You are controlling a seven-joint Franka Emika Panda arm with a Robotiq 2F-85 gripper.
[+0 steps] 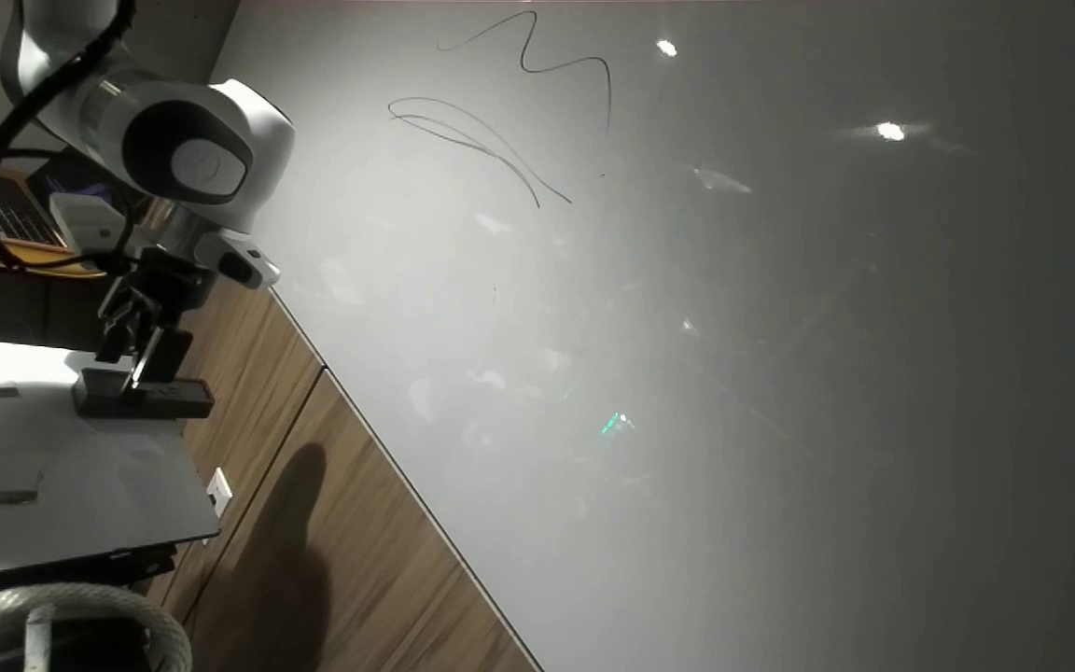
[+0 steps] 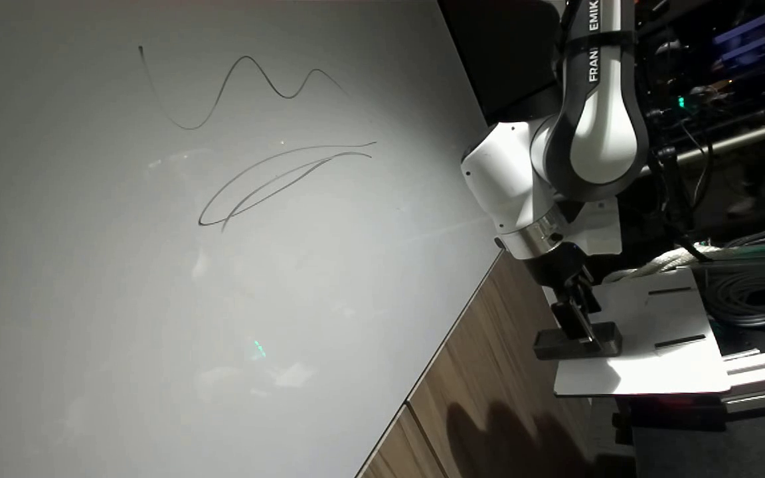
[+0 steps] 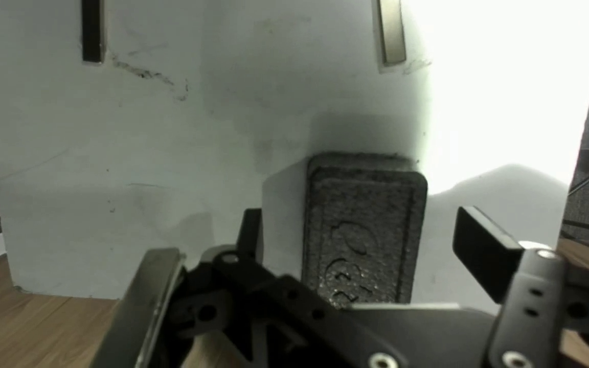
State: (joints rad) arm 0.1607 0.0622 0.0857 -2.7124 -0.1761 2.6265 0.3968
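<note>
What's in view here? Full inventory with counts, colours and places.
block: one, dark grey, on platform
platform: one, white, under block
board: one, pale grey, both exterior views
scribbles: two, dark, on board
wood panels: at least two, brown, along board
fitting: one, white, by wood panels
rope: count unclear, pale, near platform
cable coil: one, grey, beside platform
laptop: one, dark-keyed, behind arm
arm: one, white and black, above platform
gripper: one, black, open, straddling block
</note>
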